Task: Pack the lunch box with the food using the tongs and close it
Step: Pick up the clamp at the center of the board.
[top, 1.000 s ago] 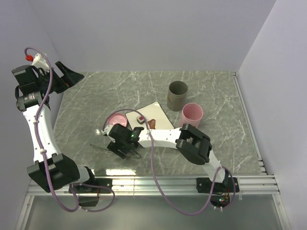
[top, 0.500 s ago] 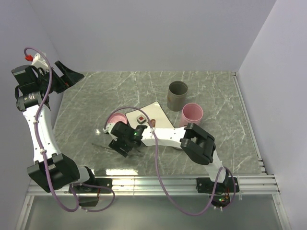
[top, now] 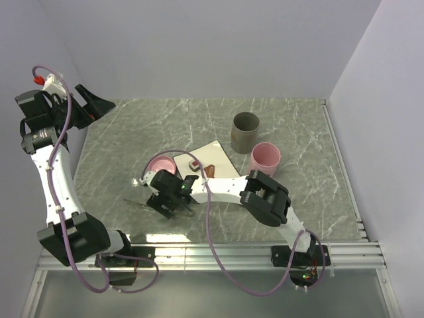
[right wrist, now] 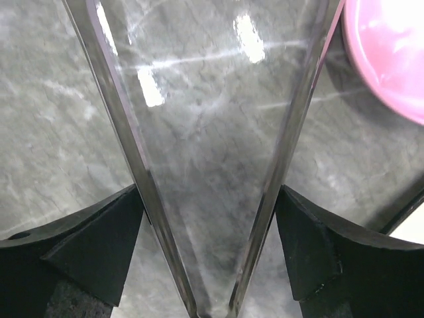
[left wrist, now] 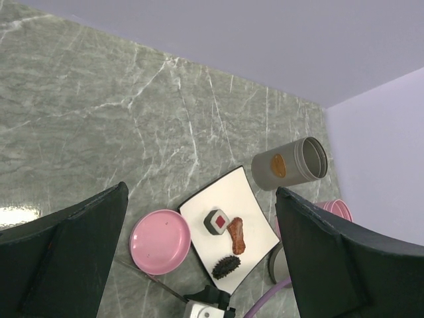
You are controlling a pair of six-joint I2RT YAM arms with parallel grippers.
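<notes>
Now right gripper (right wrist: 212, 245) astride the tongs (right wrist: 218, 165), fingers flanking both arms.

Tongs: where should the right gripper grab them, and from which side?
Straddle both arms of the tongs partway along the V, from straight above: they lie flat on the table, narrowing toward the joint. The right gripper already brackets them, jaws open.

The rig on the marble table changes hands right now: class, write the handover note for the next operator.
Left gripper: open, empty, raised at the far left.
Right gripper: low over the table with the tongs between its fingers; whether it grips them I cannot tell.
Food: white block, reddish piece and dark oblong lie on the white plate, beside the pink dish.
Done: nothing packed.
Left: secure the tongs, pack all three pieces, close.
</notes>
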